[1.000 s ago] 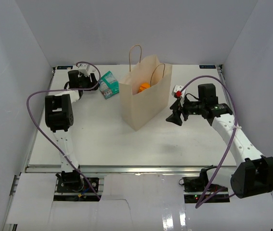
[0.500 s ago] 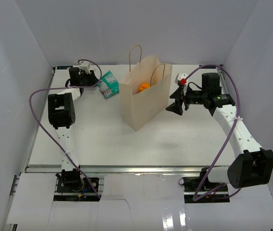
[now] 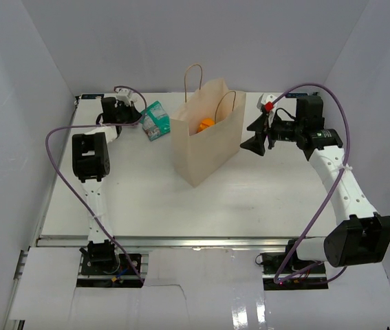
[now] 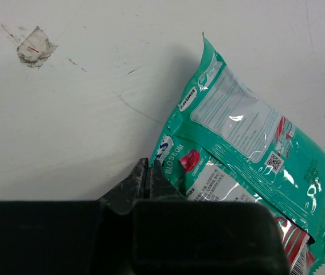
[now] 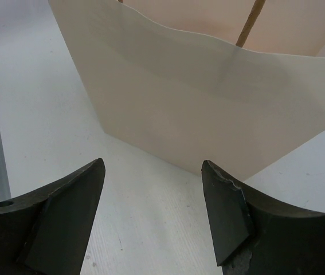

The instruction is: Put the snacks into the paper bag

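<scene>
Now one teal packet (image 4: 248, 137) lies by closed left tool (image 4: 147, 175), one orange packet (image 3: 206, 124) inside one paper bag (image 3: 201, 155); right tool (image 5: 153, 166) apart.

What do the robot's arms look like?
The left arm and right arm are white tubes with chunky black joints, each trailing a purple cable. Their fingers are black wedges. A small red bit sits by the right wrist.

— The paper bag (image 3: 201, 148)?
— Tan kraft, upright mid-worktop (image 3: 146, 199), mouth open, orange-yellow pouch (image 3: 206, 124) showing inside.
— And the teal-green packet (image 3: 155, 120)?
— Glossy, lying flat just left of the bag, far side.
</scene>
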You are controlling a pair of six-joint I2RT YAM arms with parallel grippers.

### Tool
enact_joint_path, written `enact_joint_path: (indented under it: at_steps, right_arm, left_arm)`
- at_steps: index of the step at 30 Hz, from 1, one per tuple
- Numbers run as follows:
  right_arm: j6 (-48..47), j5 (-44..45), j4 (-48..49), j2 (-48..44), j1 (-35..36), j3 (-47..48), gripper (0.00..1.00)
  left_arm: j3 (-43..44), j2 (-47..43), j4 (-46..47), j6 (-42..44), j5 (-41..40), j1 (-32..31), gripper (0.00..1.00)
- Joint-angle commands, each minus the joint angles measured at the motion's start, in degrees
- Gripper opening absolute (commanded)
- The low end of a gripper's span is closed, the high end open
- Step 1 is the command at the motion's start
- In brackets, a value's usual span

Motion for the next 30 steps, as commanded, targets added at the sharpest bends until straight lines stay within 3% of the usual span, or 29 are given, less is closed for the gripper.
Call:
enact_joint_path:
  at_steps: [1,6,12,22,30]
  right_arm:
    - [1.68,-2.33,0.79,0.41,-0.56,3.14,0.75]
    - [3.00,-2.77,2.63,-0.29,-0.56,2.88,0.75]
    - [5.02,-2.94,4.83,-1.43,-0.91,2.61,0.75]
    - [7.31,-4.17,7.47,-6.79,-1.35,-1.60,0.75]
    - [8.98,-4.00,10.54,-8.91,-1.35,-4.33,0.75]
  left_arm:
    - [2.19,-1.11,0.21,-1.16,0.57,-0.34,0.00]
    - [0.44,-6.72,0.30,-7.92,-4.52,0.18,0.00]
    - [-5.87,-14.72,0.56,-22.94,-7.17,1.76,0.00]
    - [-22.48,-33.44,0.56,-40.97,-3.48,4.84,0.00]
    - [-25.41,-50.48,0.38,-48.89,3.09,7.48,0.00]
